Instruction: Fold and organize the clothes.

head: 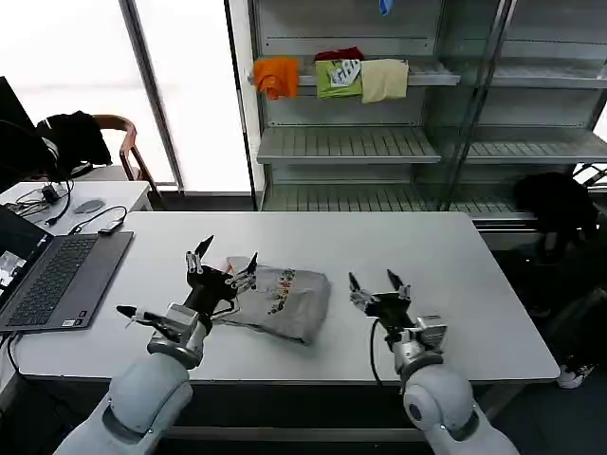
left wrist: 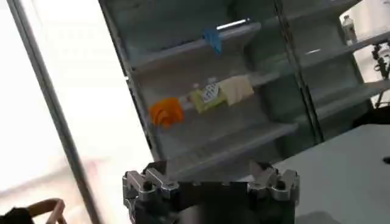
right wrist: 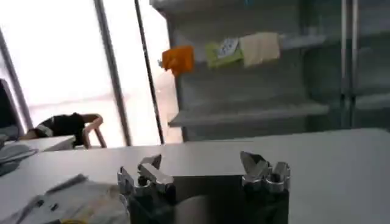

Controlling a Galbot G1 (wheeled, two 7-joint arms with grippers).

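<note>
Left gripper (head: 224, 262) beside folded grey shirt (head: 285, 301), lengthwise left-right.

shirt (head: 282, 301) | light grey, multicoloured chest print | folded, slightly rumpled | table centre-front

Both arms reach forward from the robot's body, forearms angled upward. The left gripper (head: 224, 261) points up and forward with its fingers spread apart. The right gripper (head: 377, 287) is raised likewise, fingers parted.
</note>
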